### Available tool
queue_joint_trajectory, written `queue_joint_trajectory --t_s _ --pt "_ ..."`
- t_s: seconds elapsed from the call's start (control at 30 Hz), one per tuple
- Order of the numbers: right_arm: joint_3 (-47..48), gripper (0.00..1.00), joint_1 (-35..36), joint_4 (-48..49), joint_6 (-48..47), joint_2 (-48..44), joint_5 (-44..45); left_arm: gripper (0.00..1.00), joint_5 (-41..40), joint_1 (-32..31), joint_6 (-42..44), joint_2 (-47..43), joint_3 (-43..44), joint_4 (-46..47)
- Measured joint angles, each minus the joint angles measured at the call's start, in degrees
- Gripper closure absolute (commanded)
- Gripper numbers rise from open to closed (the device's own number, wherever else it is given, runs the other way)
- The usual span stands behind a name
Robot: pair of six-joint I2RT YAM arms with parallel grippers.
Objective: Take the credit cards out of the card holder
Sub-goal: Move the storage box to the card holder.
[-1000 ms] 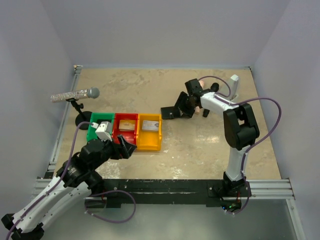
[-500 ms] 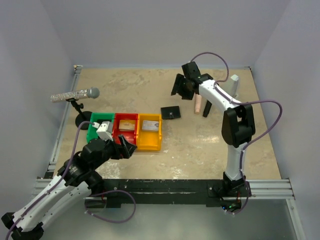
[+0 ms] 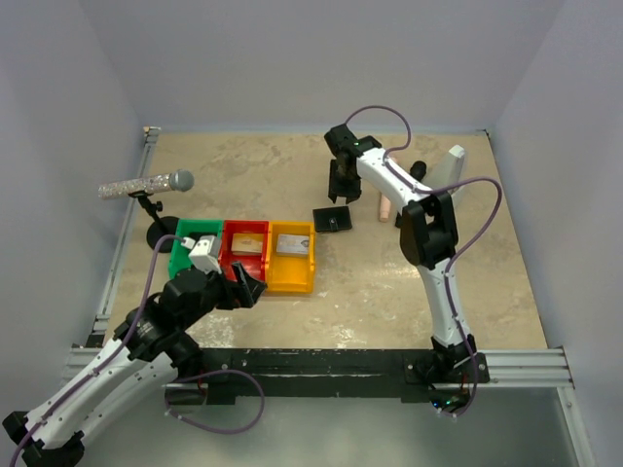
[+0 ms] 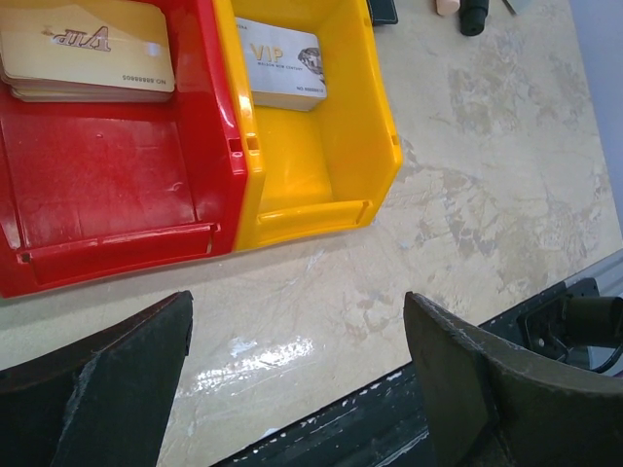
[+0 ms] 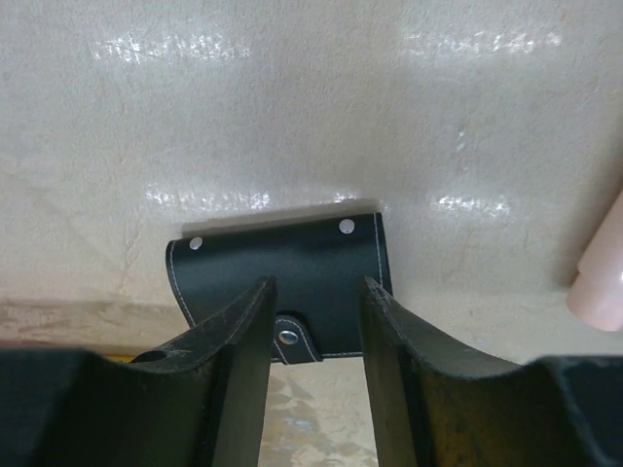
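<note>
The card holder (image 3: 332, 219) lies shut and flat on the table, right of the bins. In the right wrist view it (image 5: 311, 258) shows its black outer face, white stitching and snap tab. My right gripper (image 3: 340, 195) is open and empty just behind and above it, its fingers (image 5: 255, 311) framing the tab. A tan credit card (image 4: 88, 49) lies in the red bin (image 3: 245, 255). A silvery grey card (image 4: 282, 63) lies in the yellow bin (image 3: 291, 268). The dark card is hidden. My left gripper (image 3: 249, 288) is open and empty near the bins' front.
A green bin (image 3: 183, 255) joins the red one on its left, partly under my left wrist. A microphone on a stand (image 3: 146, 185) stands at the left. A pink cylinder (image 3: 384, 204), a black piece (image 3: 417, 170) and a pale wedge (image 3: 454, 161) stand right of the wallet.
My right gripper left the wallet, moved a little farther back and now points down over it. The wallet lies flat where it was. The left arm has barely moved.
</note>
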Motion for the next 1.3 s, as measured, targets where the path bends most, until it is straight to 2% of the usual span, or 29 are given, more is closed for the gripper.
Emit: queue_joint_trajectory --t_s 0.37,0.4,0.5,0.57,0.6,0.63,0.67,0.77,0.93,1.1,1.17,1.3 --pt "2.05 0.58 0.52 -6.64 -4.22 0.31 0.68 0.07 -0.17 0.00 -0.52 0.09 0.00 0.02" --pt "1.77 0.55 0.57 -6.64 -4.28 0.26 0.66 0.07 -0.17 0.00 -0.59 0.04 -0.02 0.02" --pt "-5.31 0.42 0.74 -2.80 -4.33 -2.71 0.28 0.07 -0.15 0.00 -1.07 -0.46 -0.28 0.09" --pt "-14.99 0.18 0.79 2.19 -4.22 -7.82 -0.90 0.07 -0.13 0.00 -1.46 -0.79 -0.72 0.11" --pt "-19.89 0.09 0.81 4.81 -4.11 -10.95 -1.46 0.08 -0.11 0.00 -1.53 -0.83 -0.90 0.09" --pt "-23.47 0.06 0.81 7.06 -3.91 -13.53 -2.05 0.08 -0.07 0.00 -1.53 -0.72 -0.92 0.09" --pt "-28.00 0.05 0.83 10.43 -4.07 -17.20 -2.62 0.08 0.11 0.00 -1.51 -0.48 -0.92 0.31" --pt "-33.70 0.03 0.83 15.98 -3.93 -25.33 -3.02 0.10 0.39 0.00 -1.36 1.92 -0.59 0.79" --pt "-34.56 0.01 0.83 25.03 -4.20 -33.94 -2.19 0.15 1.73 0.00 0.52 15.61 4.68 1.79" --pt "-29.38 0.01 1.16 23.12 -6.60 -31.26 -0.26 0.16 1.90 0.00 2.03 25.86 11.61 2.97" --pt "-27.78 0.01 1.49 23.23 -6.91 -28.87 0.70 0.16 1.90 -0.02 2.62 26.38 12.68 3.56" --pt "-32.33 0.01 1.92 25.83 -4.87 -28.79 1.75 0.16 1.86 -0.04 3.02 25.27 12.92 3.91"
